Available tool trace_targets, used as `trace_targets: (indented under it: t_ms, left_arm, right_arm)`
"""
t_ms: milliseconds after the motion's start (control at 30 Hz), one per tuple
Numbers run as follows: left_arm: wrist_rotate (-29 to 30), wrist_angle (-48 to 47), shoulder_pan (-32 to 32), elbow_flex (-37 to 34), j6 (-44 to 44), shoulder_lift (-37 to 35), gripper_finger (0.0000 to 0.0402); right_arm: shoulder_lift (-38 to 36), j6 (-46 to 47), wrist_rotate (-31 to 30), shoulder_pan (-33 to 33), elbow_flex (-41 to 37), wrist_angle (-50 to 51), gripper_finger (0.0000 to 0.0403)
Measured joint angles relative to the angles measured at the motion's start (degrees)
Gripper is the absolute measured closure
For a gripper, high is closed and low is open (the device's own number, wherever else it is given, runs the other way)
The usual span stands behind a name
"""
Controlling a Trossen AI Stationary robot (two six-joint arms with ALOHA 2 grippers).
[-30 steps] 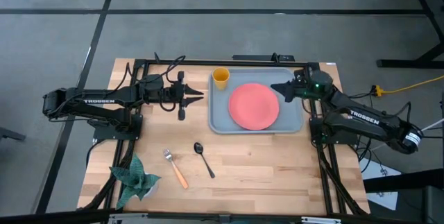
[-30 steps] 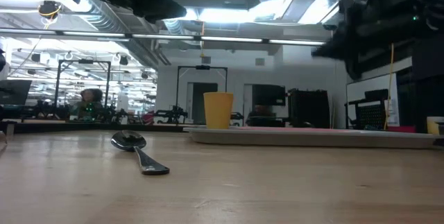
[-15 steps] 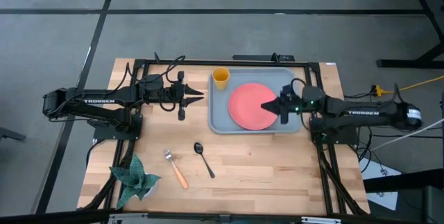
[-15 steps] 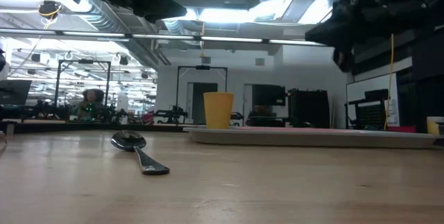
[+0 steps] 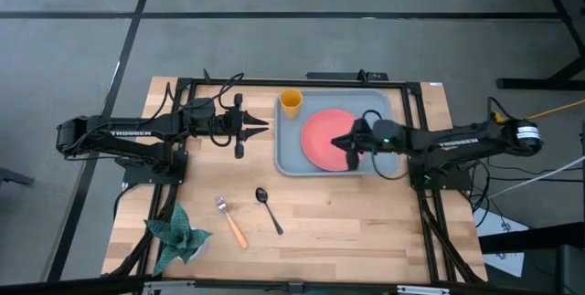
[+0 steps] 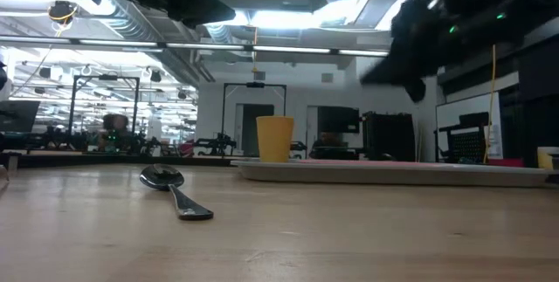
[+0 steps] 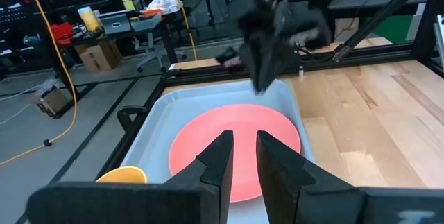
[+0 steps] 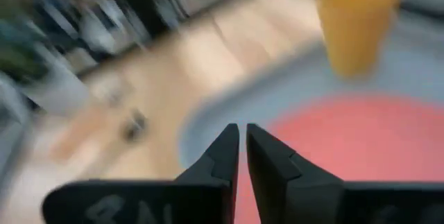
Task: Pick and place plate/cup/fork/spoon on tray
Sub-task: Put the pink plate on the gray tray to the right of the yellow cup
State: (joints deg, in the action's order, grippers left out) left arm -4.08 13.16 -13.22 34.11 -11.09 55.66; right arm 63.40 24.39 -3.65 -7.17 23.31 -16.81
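The right gripper is hovering over the round coral-pink plate on the grey-blue rectangular tray, fingers nearly closed, gripping nothing. The left gripper is waiting beside the tray, fingers narrowly parted, empty.

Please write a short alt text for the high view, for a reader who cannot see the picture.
Seen from above, the right gripper hangs over the plate, which lies on the tray beside the cup. The fork and the spoon lie on the wooden table in front of the tray. The left gripper waits left of the tray.
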Motion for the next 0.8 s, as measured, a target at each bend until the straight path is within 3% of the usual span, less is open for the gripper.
trace_targets:
  t_ms: [133,400,800]
  left_arm:
    - [0.0,0.0,0.0,0.0,0.0,0.0,0.0343]
    - [0.0,0.0,0.0,0.0,0.0,0.0,0.0343]
    - [0.1,0.0,0.0,0.0,0.0,0.0,0.0343]
  right_arm:
    - [6.1,1.7,0.1,-3.0,5.3,13.0,0.0368]
    - [16.3,-12.4,0.3,-4.3,12.1,19.6,0.0368]
    - [23.5,-9.7,3.2,-9.9,12.1,21.1,0.0368]
